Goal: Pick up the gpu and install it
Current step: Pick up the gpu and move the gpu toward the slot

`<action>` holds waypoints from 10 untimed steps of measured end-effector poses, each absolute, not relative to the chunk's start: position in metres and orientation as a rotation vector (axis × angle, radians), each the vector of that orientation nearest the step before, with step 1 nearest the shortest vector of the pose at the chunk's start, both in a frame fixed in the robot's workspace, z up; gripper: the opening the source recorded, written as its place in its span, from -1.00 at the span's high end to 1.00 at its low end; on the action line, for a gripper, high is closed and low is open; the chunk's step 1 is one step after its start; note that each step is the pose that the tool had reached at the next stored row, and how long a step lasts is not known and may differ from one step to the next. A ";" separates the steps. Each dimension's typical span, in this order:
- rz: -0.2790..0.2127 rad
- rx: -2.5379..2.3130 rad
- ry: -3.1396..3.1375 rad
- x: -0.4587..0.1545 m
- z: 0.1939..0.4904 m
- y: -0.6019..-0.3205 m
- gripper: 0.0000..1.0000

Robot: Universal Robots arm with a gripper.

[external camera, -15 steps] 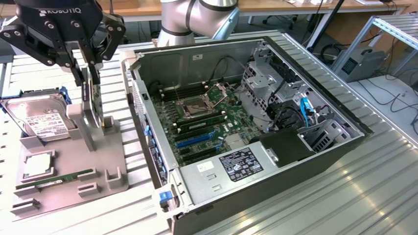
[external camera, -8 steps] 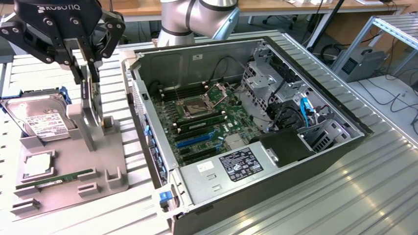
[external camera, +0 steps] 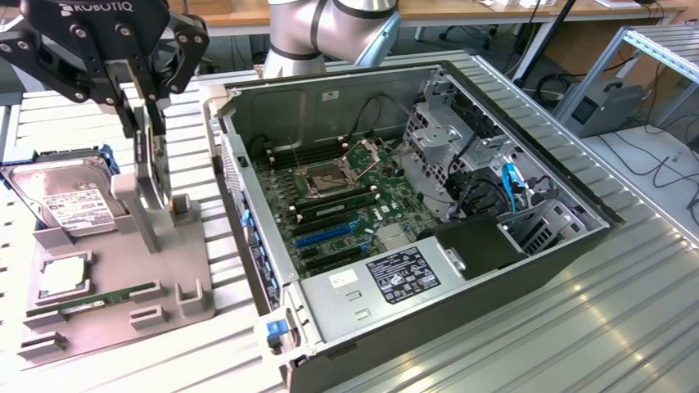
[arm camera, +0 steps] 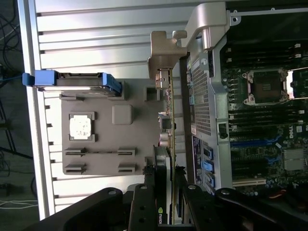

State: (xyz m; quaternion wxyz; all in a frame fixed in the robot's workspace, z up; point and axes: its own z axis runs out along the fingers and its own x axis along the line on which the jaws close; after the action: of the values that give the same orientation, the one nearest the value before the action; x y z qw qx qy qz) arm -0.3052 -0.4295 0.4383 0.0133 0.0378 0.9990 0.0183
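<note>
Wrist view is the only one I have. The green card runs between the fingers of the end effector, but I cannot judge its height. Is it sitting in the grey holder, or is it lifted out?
Observer: Seen from the side, the graphics card stands upright, and its lower edge looks to be clear above the grey holder.
Operator: And the blue-framed thing beside it, what is that?
Observer: A hard drive. Its white label faces the outside camera.
Operator: Is anything lying in the low slots of the holder?
Observer: Yes, a thin green memory stick lies lengthwise along one row of them.
</note>
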 end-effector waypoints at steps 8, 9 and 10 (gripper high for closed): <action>0.057 0.118 3.112 -0.305 0.441 -0.429 0.47; 0.057 0.118 3.112 -0.305 0.442 -0.429 0.47; 0.057 0.118 3.112 -0.305 0.442 -0.429 0.47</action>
State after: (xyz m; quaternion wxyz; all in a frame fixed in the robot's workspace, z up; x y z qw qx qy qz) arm -0.3052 -0.4295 0.4423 0.0132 0.0378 0.9990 0.0183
